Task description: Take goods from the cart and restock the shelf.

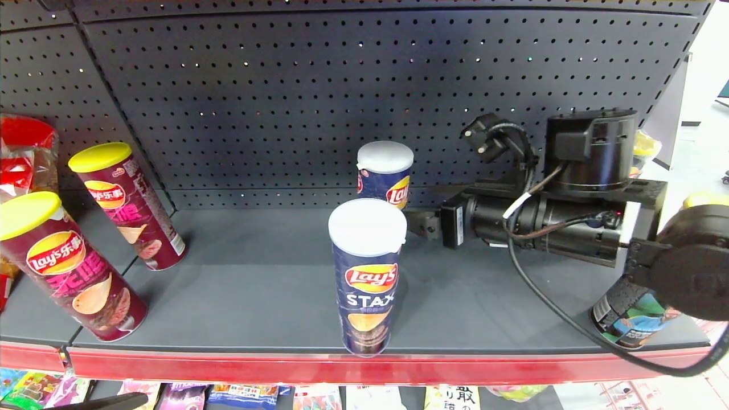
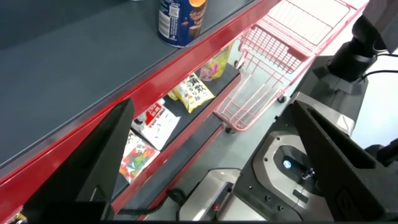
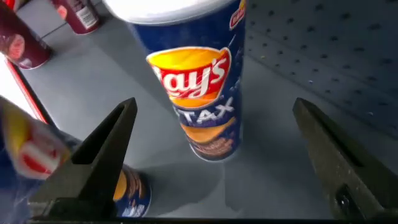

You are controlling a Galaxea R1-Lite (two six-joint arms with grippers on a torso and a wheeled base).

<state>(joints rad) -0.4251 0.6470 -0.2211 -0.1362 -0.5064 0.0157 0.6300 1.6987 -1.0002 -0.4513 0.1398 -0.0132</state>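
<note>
The right tool [image 3: 214, 106] is in over the shelf [image 1: 256, 285] with its fingers spread wide apart and nothing between the pads. Dead ahead of it, framed by the two fingers and touching neither, stands the rear blue chip can [image 1: 385, 173]. It is a tall navy tube with a white plastic lid, a yellow-and-red roundel logo and bold white block lettering under it. On the tool's side toward the red shelf lip [image 1: 342, 367] stands the front blue chip can [image 1: 367, 279], the same make, upright and right at the edge. It has a picture of stacked crisps low on its label.

Farther beyond the tool, past both blue cans, two maroon chip cans [image 1: 128, 202] with yellow lids lean outward. They carry the same roundel with Chinese characters below it. A red snack bag [image 1: 23, 154] sits past them. Behind the tool, under the arm, is a can with a green-and-blue illustrated label [image 1: 629, 319].

The left tool [image 2: 212, 106] hangs below the shelf lip with its fingers also wide apart and nothing in them. Beyond it is the pink wire cart [image 2: 273, 62], its basket showing bare wire. Printed snack packets [image 2: 193, 90] line the lower shelf beside that tool.
</note>
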